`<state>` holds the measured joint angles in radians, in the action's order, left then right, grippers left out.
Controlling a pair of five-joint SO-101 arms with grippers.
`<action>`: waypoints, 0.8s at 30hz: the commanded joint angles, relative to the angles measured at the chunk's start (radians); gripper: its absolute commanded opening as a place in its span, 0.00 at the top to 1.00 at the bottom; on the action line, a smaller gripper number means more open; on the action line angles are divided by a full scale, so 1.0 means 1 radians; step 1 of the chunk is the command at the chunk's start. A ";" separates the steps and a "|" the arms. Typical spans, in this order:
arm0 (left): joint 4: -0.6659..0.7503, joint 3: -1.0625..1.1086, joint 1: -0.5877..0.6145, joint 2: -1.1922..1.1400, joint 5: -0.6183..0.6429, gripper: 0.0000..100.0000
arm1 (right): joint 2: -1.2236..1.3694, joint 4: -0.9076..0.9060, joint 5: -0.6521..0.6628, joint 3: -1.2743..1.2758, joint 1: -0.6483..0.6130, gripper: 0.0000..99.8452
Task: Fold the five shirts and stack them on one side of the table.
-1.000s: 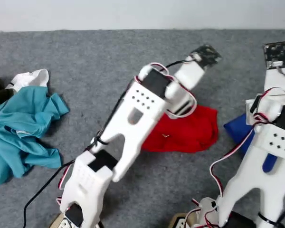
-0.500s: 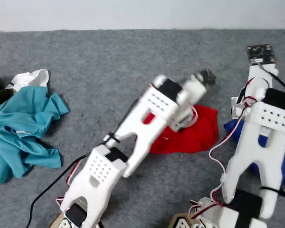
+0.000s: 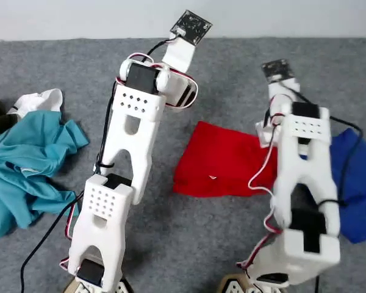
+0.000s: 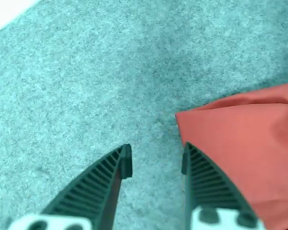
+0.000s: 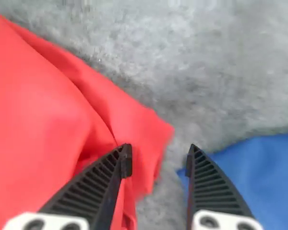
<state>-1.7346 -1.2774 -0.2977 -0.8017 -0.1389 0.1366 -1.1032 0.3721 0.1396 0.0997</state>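
The red shirt (image 3: 222, 168) is laid flat at the middle of the grey table (image 3: 232, 73), with the blue shirt (image 3: 357, 183) near it. The left gripper (image 4: 156, 160) is held spread and empty over bare surface beside a red corner. The right gripper (image 5: 158, 160), likewise parted, is placed over the red shirt's edge. A teal shirt (image 3: 24, 165) and a white shirt (image 3: 39, 101) are heaped on the left arm's side.
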 commanded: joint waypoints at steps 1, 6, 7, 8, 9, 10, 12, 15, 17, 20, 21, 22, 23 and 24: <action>-0.020 -0.035 -0.012 0.066 0.003 0.82 | 0.081 0.038 -0.011 -0.011 -0.007 0.80; -0.020 -0.035 -0.021 0.064 0.003 0.82 | 0.200 0.038 -0.006 -0.012 -0.010 0.81; -0.020 -0.035 -0.021 0.064 0.003 0.82 | 0.219 0.042 -0.006 -0.012 -0.008 0.81; -0.020 -0.035 -0.021 0.064 0.003 0.82 | 0.237 0.045 -0.005 -0.020 -0.007 0.81; -0.020 -0.035 -0.021 0.064 0.003 0.82 | 0.252 0.047 -0.005 -0.025 -0.005 0.81; -0.020 -0.035 -0.021 0.064 0.003 0.82 | 0.263 0.050 -0.003 -0.031 -0.005 0.81; -0.020 -0.035 -0.021 0.064 0.003 0.82 | 0.280 0.045 -0.003 -0.049 -0.010 0.86; -0.020 -0.035 -0.021 0.064 0.003 0.82 | 0.283 0.042 0.025 -0.055 -0.010 0.99; -0.020 -0.035 -0.021 0.064 0.003 0.82 | 0.269 0.019 0.031 -0.058 -0.005 0.98; -0.020 -0.035 -0.021 0.064 0.003 0.82 | 0.197 -0.062 0.026 -0.086 -0.010 0.99; -0.020 -0.035 -0.021 0.064 0.003 0.82 | 0.159 -0.097 0.026 -0.101 -0.012 0.99; -0.020 -0.035 -0.021 0.064 0.003 0.82 | 0.116 -0.139 0.025 -0.120 -0.012 0.99; -0.020 -0.035 -0.021 0.064 0.003 0.82 | 0.067 -0.182 0.025 -0.140 -0.010 0.99; -0.020 -0.035 -0.021 0.064 0.003 0.82 | 0.015 -0.219 0.025 -0.157 -0.005 0.99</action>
<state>-1.7346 -1.2774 -0.3115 -0.8017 -0.1389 0.3145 -1.2198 0.3890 0.0506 0.1028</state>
